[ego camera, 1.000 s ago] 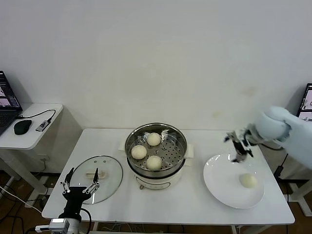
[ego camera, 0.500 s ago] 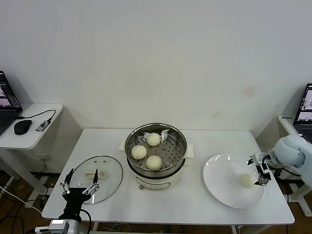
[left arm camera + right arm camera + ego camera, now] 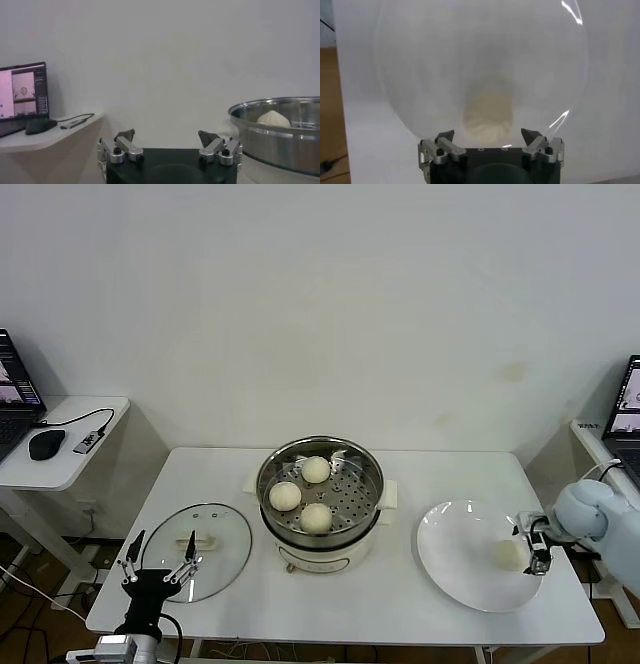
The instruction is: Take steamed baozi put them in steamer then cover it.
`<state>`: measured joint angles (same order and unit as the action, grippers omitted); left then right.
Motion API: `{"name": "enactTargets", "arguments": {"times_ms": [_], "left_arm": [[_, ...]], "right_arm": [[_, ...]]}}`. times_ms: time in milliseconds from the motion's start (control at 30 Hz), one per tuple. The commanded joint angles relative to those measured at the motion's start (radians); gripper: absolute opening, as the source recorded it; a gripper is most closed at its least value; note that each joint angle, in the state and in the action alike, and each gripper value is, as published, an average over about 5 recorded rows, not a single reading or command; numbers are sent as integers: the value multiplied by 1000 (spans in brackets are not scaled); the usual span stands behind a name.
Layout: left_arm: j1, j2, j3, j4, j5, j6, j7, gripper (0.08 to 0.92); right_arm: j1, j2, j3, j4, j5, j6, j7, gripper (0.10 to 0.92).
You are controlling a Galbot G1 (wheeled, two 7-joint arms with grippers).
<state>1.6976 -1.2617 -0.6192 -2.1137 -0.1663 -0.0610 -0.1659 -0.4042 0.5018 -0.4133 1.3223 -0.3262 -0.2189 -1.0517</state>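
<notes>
Three cream-white baozi lie on the perforated tray inside the steel steamer at the table's middle. A fourth baozi lies on the white plate at the right. My right gripper is open, low at the plate's right rim, right beside that baozi. In the right wrist view the baozi sits just ahead of the open gripper. The glass cover with its cream handle lies flat at the left. My left gripper is open, parked at the cover's near edge.
A side table with a laptop, mouse and cable stands at the far left. Another laptop sits at the far right. In the left wrist view the steamer wall is to one side of the left gripper.
My right gripper came down from above the plate's far side to its right rim and now sits low beside the last baozi. The left gripper has shifted slightly.
</notes>
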Motion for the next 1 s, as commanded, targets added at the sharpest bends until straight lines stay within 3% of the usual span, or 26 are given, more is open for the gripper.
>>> {"name": "enactTargets", "arguments": {"times_ms": [33, 400, 567, 800, 1000], "left_arm": [[-1, 0, -1, 2, 1, 0, 0, 823], [-1, -1, 1, 4, 2, -2, 0, 823], [-5, 2, 5, 6, 2, -1, 0, 823], [-17, -2, 26, 12, 6, 0, 0, 823], [-28, -3, 41, 21, 7, 0, 0, 823]], "right_arm": [[-34, 70, 30, -67, -23, 3, 10, 812], [-10, 62, 23, -51, -2, -23, 7, 626], [69, 8, -10, 4, 53, -40, -6, 583], [452, -76, -303, 100, 233, -95, -20, 577], [894, -32, -642, 166, 446, -179, 6, 582]]}}
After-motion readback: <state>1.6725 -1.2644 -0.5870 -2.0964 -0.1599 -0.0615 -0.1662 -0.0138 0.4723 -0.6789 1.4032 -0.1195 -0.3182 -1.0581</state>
